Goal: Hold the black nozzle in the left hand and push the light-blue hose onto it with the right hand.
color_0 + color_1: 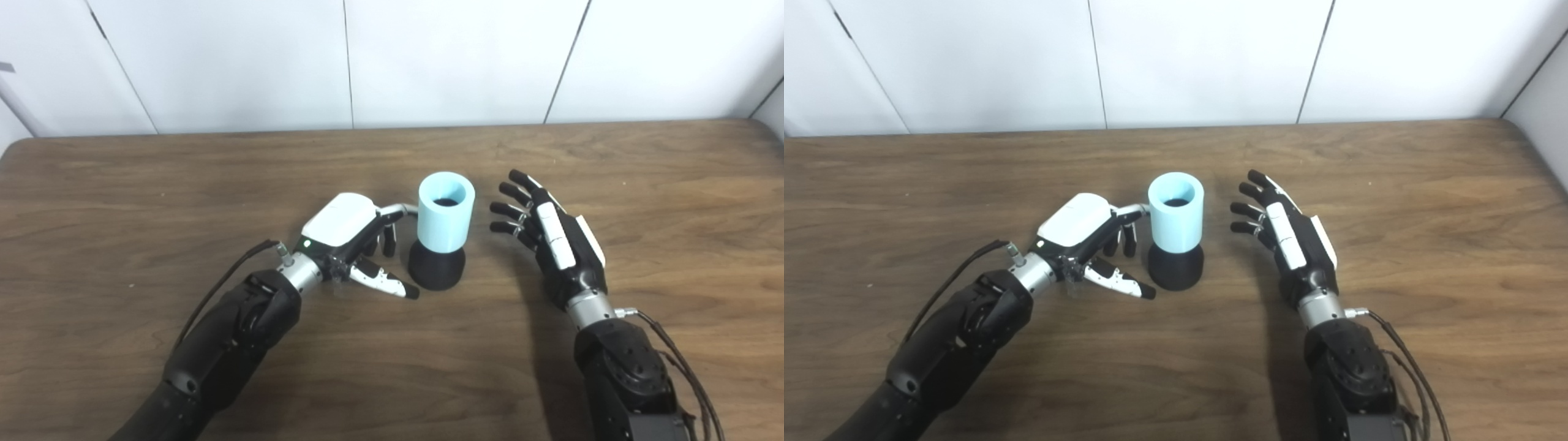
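The black nozzle (436, 266) stands upright on the wooden table (184, 171) near the middle. The light-blue hose (445, 212), a short wide tube, sits over its top with the dark nozzle showing inside the opening. My left hand (355, 236) lies just left of them, open, fingers spread; one finger reaches toward the hose's side and the thumb points at the nozzle's base without gripping. My right hand (551, 236) is a short way to the right, open, palm facing the hose, holding nothing.
A white panelled wall (392, 61) rises behind the table's far edge. Cables trail from both wrists along the forearms. Bare wood surrounds the nozzle on all sides.
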Robot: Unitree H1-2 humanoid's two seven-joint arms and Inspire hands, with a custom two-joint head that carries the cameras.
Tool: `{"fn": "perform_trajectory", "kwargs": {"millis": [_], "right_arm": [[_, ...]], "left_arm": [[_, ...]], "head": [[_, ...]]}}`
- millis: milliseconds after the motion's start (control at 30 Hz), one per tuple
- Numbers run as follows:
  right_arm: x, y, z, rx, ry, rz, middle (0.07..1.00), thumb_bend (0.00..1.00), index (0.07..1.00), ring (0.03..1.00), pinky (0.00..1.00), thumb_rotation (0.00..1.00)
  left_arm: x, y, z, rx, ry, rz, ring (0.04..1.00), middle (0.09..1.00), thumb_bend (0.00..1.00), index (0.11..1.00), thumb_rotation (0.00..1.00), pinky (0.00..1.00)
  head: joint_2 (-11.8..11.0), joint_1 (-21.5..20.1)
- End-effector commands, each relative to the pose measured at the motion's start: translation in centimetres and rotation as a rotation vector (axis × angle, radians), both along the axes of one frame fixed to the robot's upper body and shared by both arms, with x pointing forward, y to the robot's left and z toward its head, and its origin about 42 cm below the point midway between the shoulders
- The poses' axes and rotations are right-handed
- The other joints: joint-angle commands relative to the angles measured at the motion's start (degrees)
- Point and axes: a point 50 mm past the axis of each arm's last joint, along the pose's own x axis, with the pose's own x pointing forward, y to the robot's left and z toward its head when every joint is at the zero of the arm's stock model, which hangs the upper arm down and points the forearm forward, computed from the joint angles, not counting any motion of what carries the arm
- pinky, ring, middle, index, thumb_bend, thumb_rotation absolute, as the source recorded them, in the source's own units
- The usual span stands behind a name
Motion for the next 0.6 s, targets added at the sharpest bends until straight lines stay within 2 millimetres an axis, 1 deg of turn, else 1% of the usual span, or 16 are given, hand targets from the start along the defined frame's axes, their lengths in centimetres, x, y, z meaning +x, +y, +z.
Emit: {"fn": "perform_trajectory", "kwargs": {"millis": [0, 67, 100, 133, 167, 200, 233, 300, 333, 367, 400, 467, 500, 567], "right_arm": [[0.2, 0.1, 1.3, 0.009, -0.084, 0.001, 0.850, 0.62, 0.859, 0.762, 0.65, 0.82], [0.2, 0.2, 1.3, 0.010, -0.085, 0.003, 0.851, 0.62, 0.859, 0.760, 0.65, 0.82], [0.2, 0.2, 1.3, 0.012, -0.084, 0.001, 0.852, 0.62, 0.860, 0.760, 0.65, 0.82], [0.3, 0.2, 1.3, 0.013, -0.084, 0.001, 0.851, 0.62, 0.858, 0.760, 0.65, 0.82], [0.3, 0.2, 1.2, 0.013, -0.084, 0.000, 0.849, 0.62, 0.856, 0.760, 0.65, 0.82], [0.3, 0.2, 1.2, 0.014, -0.084, -0.001, 0.849, 0.62, 0.855, 0.760, 0.65, 0.82], [0.3, 0.2, 1.2, 0.014, -0.084, -0.002, 0.847, 0.62, 0.853, 0.759, 0.65, 0.82], [0.3, 0.1, 1.2, 0.014, -0.085, -0.002, 0.847, 0.62, 0.853, 0.761, 0.66, 0.82], [0.3, 0.1, 1.2, 0.014, -0.086, -0.001, 0.849, 0.62, 0.855, 0.762, 0.66, 0.82], [0.3, 0.1, 1.3, 0.014, -0.086, -0.001, 0.850, 0.62, 0.856, 0.763, 0.65, 0.82], [0.3, 0.1, 1.2, 0.017, -0.087, -0.002, 0.850, 0.62, 0.857, 0.763, 0.65, 0.82], [0.3, -0.1, 1.2, 0.020, -0.088, -0.003, 0.847, 0.62, 0.855, 0.755, 0.64, 0.81], [0.3, -0.1, 1.2, 0.021, -0.089, -0.003, 0.847, 0.62, 0.856, 0.754, 0.64, 0.81], [0.2, -0.2, 1.1, 0.027, -0.092, -0.005, 0.844, 0.62, 0.854, 0.749, 0.64, 0.80]], "left_arm": [[-1.0, 1.6, -2.1, 0.050, 0.074, 0.045, 0.979, 0.995, 0.94, 0.993, 0.41, 0.84], [-1.1, 2.0, -2.0, -0.012, 0.046, 0.080, 0.967, 0.998, 0.91, 0.999, 0.39, 0.82], [-1.1, 2.2, -1.9, -0.061, 0.046, 0.106, 0.950, 0.988, 0.90, 0.997, 0.38, 0.80], [-1.2, 2.5, -1.8, -0.109, 0.051, 0.134, 0.919, 0.966, 0.86, 0.988, 0.34, 0.76], [-1.3, 2.8, -1.7, -0.149, 0.058, 0.161, 0.866, 0.930, 0.80, 0.969, 0.31, 0.71], [-1.5, 3.1, -1.5, -0.196, 0.069, 0.197, 0.842, 0.911, 0.77, 0.957, 0.30, 0.69], [-1.6, 3.3, -1.4, -0.223, 0.076, 0.221, 0.814, 0.886, 0.72, 0.932, 0.26, 0.66], [-2.0, 3.8, -1.0, -0.307, 0.086, 0.274, 0.775, 0.850, 0.67, 0.895, 0.21, 0.63], [-2.2, 4.1, -0.8, -0.373, 0.098, 0.306, 0.746, 0.815, 0.65, 0.861, 0.16, 0.61], [-2.4, 4.3, -0.7, -0.444, 0.120, 0.334, 0.717, 0.781, 0.62, 0.819, 0.09, 0.59], [-2.6, 4.5, -0.5, -0.560, 0.163, 0.369, 0.704, 0.768, 0.61, 0.797, 0.04, 0.58], [-3.1, 4.8, -0.3, -0.774, 0.236, 0.426, 0.647, 0.720, 0.57, 0.727, 0.01, 0.52], [-3.3, 4.8, -0.2, -0.845, 0.261, 0.444, 0.626, 0.695, 0.56, 0.700, 0.00, 0.52], [-3.7, 5.1, -0.1, -1.077, 0.377, 0.455, 0.602, 0.672, 0.55, 0.676, 0.01, 0.51]], "head": [[0.0, -0.1], [0.1, -0.1], [0.1, -0.1], [0.1, -0.1], [0.1, -0.1], [0.1, -0.1], [0.1, 0.0], [0.0, -0.1], [0.0, -0.1], [0.1, 0.0], [0.1, 0.0], [0.1, -0.1], [0.0, -0.1], [-0.1, -0.5]]}}
